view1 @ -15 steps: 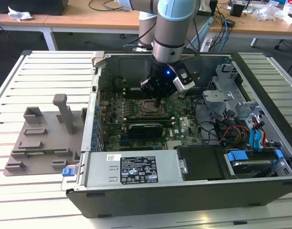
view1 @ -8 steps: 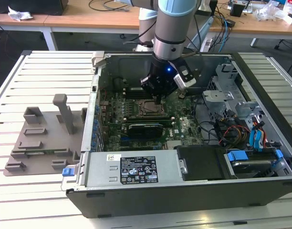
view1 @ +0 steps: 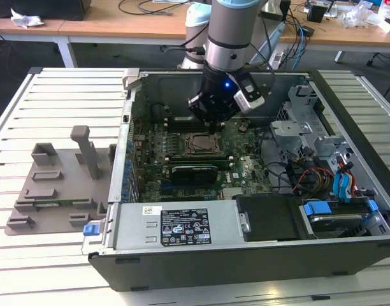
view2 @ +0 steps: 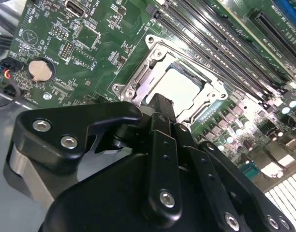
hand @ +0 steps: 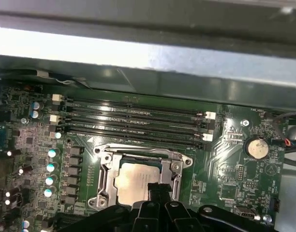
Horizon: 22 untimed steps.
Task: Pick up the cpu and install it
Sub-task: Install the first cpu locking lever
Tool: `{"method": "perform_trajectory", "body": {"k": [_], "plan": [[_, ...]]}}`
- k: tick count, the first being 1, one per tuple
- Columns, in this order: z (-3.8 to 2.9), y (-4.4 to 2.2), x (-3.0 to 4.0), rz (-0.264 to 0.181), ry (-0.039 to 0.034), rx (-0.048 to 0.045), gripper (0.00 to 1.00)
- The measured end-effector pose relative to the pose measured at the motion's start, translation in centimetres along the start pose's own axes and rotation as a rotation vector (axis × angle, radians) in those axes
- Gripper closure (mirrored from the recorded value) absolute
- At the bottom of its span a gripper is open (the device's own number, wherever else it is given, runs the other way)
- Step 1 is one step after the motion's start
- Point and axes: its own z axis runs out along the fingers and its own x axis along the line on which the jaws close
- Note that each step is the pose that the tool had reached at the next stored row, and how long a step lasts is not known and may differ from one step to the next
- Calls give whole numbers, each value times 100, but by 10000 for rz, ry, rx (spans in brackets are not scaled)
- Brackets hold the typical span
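The cpu [hand: 131, 181] is a pale silver square lying flat inside the metal socket frame [hand: 107, 169] on the green motherboard. It shows in the second wrist view too, as the cpu [view2: 179, 87], and as the cpu [view1: 198, 141] in the exterior view. My black gripper [view1: 212, 131] hangs straight down into the open computer case, just above the socket. Its tip narrows to a single point, shut, over one edge of the chip in both wrist views: gripper [view2: 160, 102], gripper [hand: 156, 189]. Nothing is lifted, and I cannot tell whether the tip touches the chip.
Memory slots [hand: 133, 121] run beside the socket and a coin battery [hand: 258, 146] sits on the board. The case wall [view1: 137, 80], a drive cage [view1: 297, 121], cables [view1: 310, 172] and the power supply [view1: 182, 226] ring the board. A grey fixture plate [view1: 61, 185] lies at the exterior view's left.
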Motion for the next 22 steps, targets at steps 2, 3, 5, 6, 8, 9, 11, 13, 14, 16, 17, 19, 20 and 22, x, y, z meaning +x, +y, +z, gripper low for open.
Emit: {"method": "perform_trajectory", "body": {"k": [2,3,5,6,8,9,11,13,14,16,17,19,20,22], "plan": [[-73,-1,3,-1,0,2,89],[-96,-1,4,0,0,1,89],[-119,-1,5,0,0,1,89],[-144,-1,6,0,0,0,89],[-171,-2,7,0,0,0,89],[-186,-2,8,0,0,1,89],[-243,-2,10,0,1,1,89],[-303,-3,13,0,0,1,89],[-338,-3,14,0,0,0,89],[-346,-3,14,-1,-1,-1,89],[-346,-3,14,-1,-1,-2,89],[-348,-3,14,0,0,1,89],[-349,-3,14,-1,0,0,89],[-350,-3,14,-1,0,1,89]]}}
